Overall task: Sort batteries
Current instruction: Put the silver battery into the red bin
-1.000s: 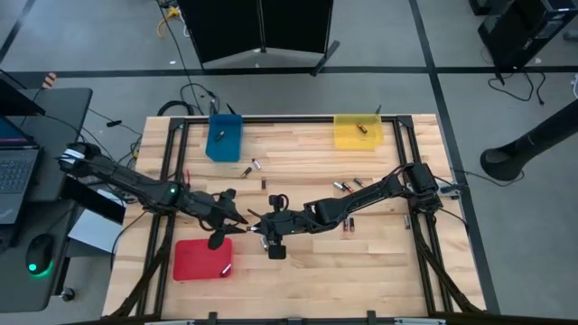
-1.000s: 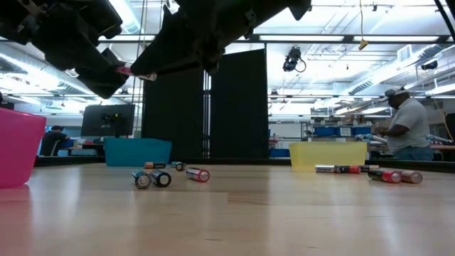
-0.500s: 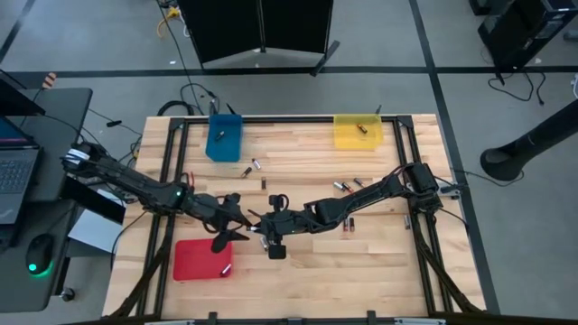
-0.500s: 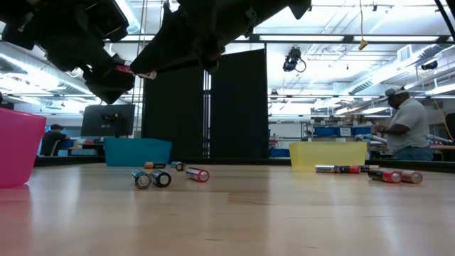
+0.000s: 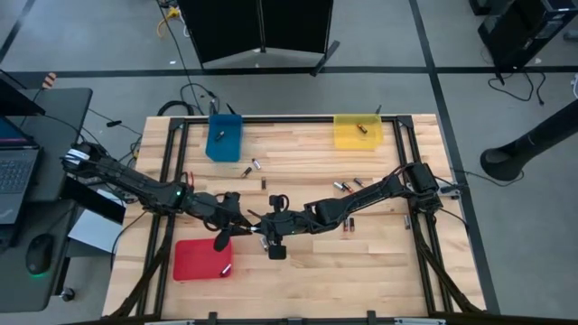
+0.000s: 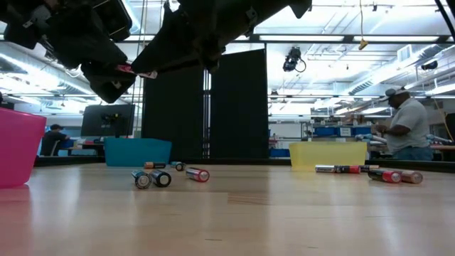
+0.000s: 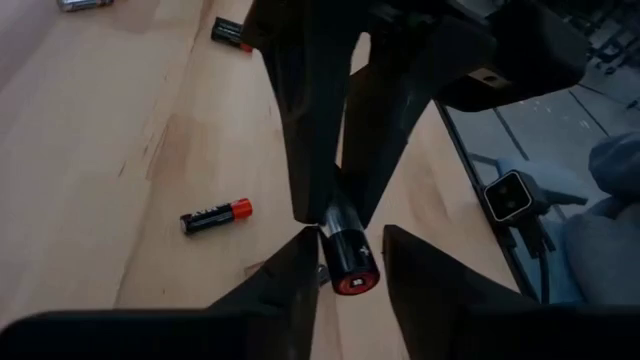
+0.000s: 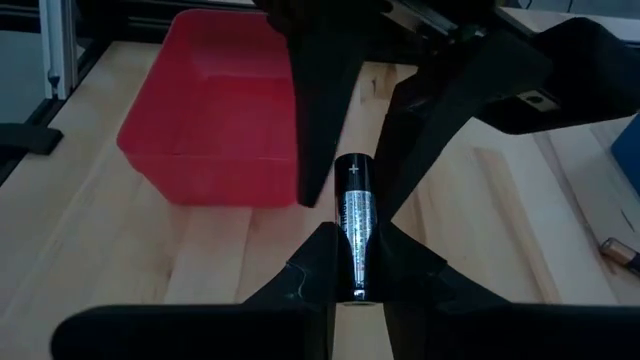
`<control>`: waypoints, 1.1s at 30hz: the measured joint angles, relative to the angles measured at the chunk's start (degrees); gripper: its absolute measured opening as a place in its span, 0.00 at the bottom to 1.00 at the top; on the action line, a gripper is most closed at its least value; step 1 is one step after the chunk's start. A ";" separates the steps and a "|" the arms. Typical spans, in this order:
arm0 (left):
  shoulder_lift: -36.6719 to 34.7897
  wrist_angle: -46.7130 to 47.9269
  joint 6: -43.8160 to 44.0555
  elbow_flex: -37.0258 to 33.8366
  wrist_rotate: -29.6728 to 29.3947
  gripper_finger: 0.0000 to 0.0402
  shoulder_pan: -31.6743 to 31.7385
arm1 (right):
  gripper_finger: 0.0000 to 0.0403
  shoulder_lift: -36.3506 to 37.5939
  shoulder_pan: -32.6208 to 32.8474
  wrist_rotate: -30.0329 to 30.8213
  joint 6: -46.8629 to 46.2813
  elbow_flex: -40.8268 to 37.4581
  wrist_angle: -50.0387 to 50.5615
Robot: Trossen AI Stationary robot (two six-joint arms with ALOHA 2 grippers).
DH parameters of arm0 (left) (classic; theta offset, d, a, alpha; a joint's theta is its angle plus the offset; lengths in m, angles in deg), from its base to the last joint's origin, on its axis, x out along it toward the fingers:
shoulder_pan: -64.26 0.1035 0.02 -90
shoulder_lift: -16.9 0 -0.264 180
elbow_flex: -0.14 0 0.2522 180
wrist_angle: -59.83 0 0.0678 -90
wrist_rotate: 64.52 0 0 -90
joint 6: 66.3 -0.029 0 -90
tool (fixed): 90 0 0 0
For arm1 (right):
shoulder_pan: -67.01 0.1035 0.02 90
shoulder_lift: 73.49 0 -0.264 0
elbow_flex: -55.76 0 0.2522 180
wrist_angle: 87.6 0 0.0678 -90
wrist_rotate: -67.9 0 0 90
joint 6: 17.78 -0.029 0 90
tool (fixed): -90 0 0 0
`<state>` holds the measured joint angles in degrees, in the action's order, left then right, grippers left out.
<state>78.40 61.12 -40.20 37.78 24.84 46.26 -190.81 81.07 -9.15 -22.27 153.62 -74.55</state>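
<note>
My right end effector is clamping the battery by its lower half, at the bottom centre of the right wrist view. My left end effector is straddling the other, red-ringed end with its fingers parted; a gap is showing on one side, so I judge it is not gripping yet. Both are meeting in the air just left of centre in the high view, above the desk.

This looks like a handover. To do it well, I am closing the left on the cell squarely across its width, clear of the right's tips, and loosening the right only once the left is firm. A round, smooth cell may pivot or slip if pinched near its very end.

Just beyond, at the lower left of the high view, the red tray is sitting beside the left arm, probably the drop spot. Farther off, loose batteries are lying right of centre. Farthest, along the top edge, the blue tray and yellow tray are standing.
</note>
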 joint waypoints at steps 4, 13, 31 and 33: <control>0.00 0.51 0.08 0.00 -1.23 0.21 0.00 | 0.15 0.00 0.00 0.02 -0.16 -0.02 0.21; 0.00 0.18 -2.96 0.00 -1.66 0.14 0.00 | 0.33 0.00 0.16 2.13 0.22 -0.07 0.09; -7.53 13.36 -6.33 3.41 0.23 0.14 -2.72 | 0.45 6.67 3.13 17.62 -0.86 -0.54 17.18; -8.00 20.47 -4.91 6.09 -1.14 0.14 -5.28 | 0.44 6.67 3.02 17.66 -1.31 -1.32 17.10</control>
<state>70.40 81.59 -45.12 43.88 23.70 40.98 -184.14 84.09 8.51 -23.58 152.30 -57.46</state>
